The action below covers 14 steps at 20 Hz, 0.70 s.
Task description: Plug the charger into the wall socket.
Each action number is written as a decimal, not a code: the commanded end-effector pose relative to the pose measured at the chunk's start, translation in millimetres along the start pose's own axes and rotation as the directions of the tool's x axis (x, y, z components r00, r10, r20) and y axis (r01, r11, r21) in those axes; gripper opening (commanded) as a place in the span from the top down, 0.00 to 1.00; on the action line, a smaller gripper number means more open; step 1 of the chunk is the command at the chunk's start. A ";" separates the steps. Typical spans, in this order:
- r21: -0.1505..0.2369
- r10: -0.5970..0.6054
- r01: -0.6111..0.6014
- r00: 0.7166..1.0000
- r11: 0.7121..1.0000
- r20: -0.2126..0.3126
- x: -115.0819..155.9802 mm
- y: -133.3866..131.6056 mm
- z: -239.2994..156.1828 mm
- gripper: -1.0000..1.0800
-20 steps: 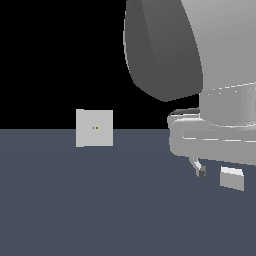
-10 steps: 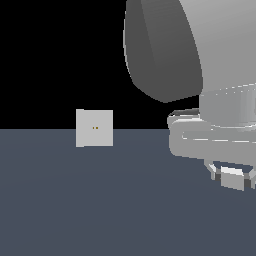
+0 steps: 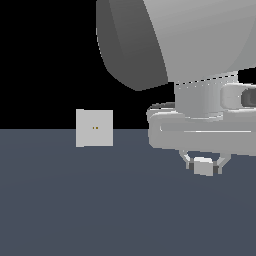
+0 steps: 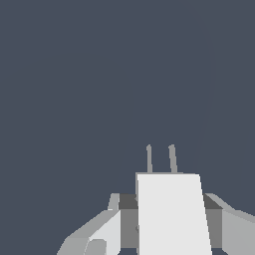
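Charger gripped, socket not reached.
The charger sits at the exterior view's lower right, clamped between the gripper fingers (two prongs show in the wrist view); the wall socket stands well apart at centre-left, so carrying and plugging remain.

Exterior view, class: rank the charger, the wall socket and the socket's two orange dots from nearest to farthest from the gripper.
1. The charger: between the fingers of the gripper, on the exterior view's right.
2. and 3. The wall socket, an upright plate far off on the exterior view's left, and the two orange dots at its centre: too close to call, since the dots sit on the plate.
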State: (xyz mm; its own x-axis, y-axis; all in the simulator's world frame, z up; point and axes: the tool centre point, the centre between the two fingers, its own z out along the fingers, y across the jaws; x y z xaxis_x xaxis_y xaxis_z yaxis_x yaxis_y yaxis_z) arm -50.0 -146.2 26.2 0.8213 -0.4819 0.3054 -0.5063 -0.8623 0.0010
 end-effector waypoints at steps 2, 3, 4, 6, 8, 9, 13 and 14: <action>0.039 -0.124 0.124 0.992 0.991 -0.005 -0.1 -46.0 -16.1 1.00; 0.052 -0.165 0.165 0.986 0.985 -0.007 -1.5 -61.0 -21.7 1.00; 0.065 -0.207 0.208 0.978 0.976 -0.010 -3.6 -76.3 -27.8 1.00; 0.092 -0.294 0.295 0.956 0.951 -0.018 -10.3 -107.6 -41.1 1.00; 0.119 -0.378 0.378 0.925 0.918 -0.028 -20.0 -137.7 -55.2 1.00; 0.130 -0.414 0.414 0.910 0.901 -0.033 -25.2 -150.6 -61.7 1.00; 0.164 -0.518 0.518 0.854 0.839 -0.050 -44.4 -187.5 -82.2 1.00; 0.170 -0.535 0.536 0.843 0.827 -0.053 -48.3 -193.7 -86.0 1.00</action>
State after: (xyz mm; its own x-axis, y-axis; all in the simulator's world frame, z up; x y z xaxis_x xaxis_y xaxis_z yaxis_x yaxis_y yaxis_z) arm -12.5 44.4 88.8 0.9509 0.0251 0.3085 0.0258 -0.9997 0.0018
